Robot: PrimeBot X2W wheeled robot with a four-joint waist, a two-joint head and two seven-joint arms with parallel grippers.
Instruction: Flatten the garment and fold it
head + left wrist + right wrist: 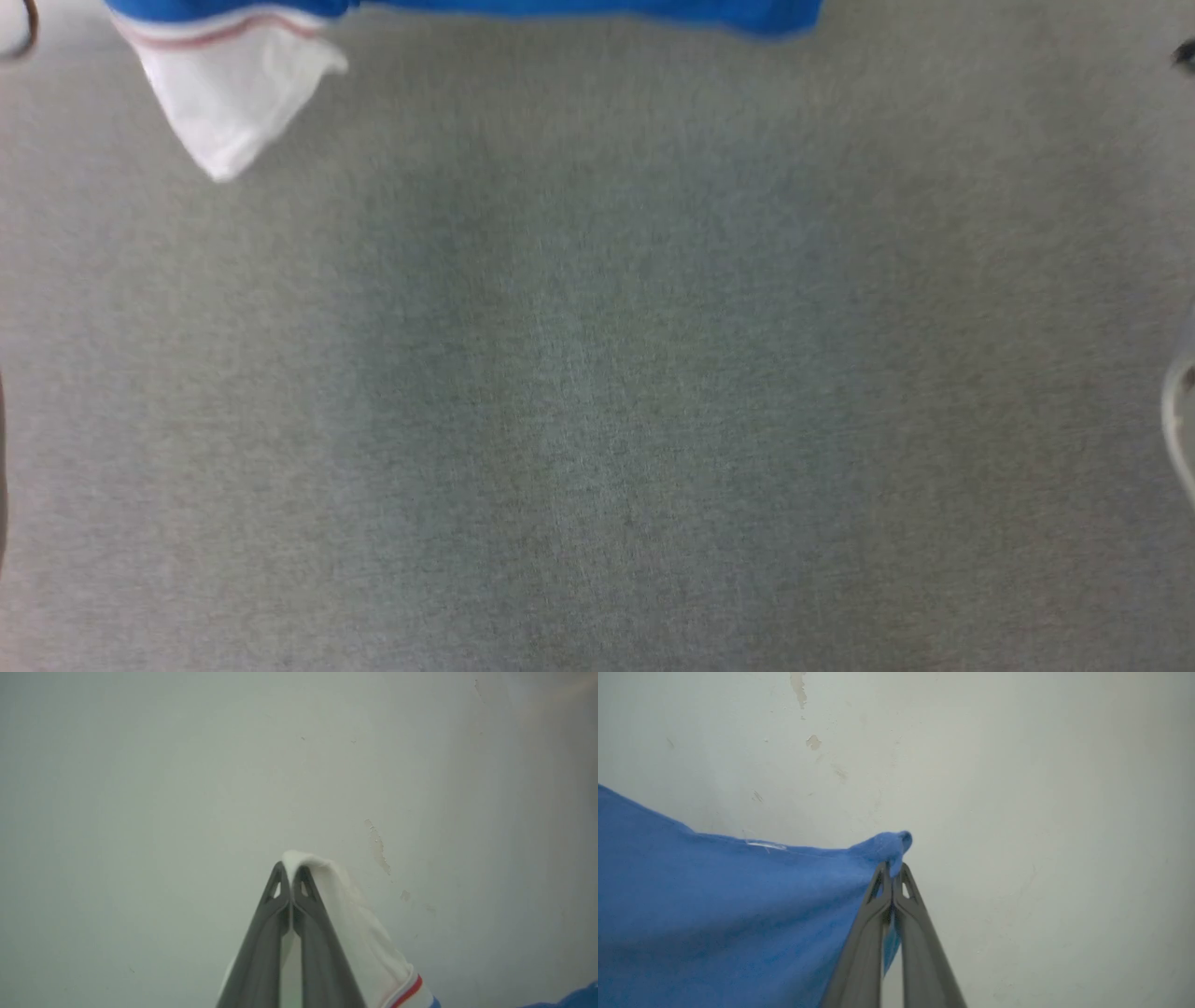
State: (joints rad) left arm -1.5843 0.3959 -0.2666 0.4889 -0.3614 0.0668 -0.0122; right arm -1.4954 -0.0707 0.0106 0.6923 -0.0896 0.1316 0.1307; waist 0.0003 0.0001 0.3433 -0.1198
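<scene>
Stretching from left to right, the garment (747, 14) was held above the grey surface (597, 420), left fingers (259, 952) clamped on its white sleeve (364, 933), right fingers (920, 952) on a blue corner (889, 844).

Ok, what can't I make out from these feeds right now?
Head view: the T-shirt is cut off by the top edge and blurred; a blue strip and a white sleeve show.
Left wrist view: the left gripper hides how much sleeve it pinches.
Right wrist view: which blue corner the right gripper holds is unclear.
</scene>
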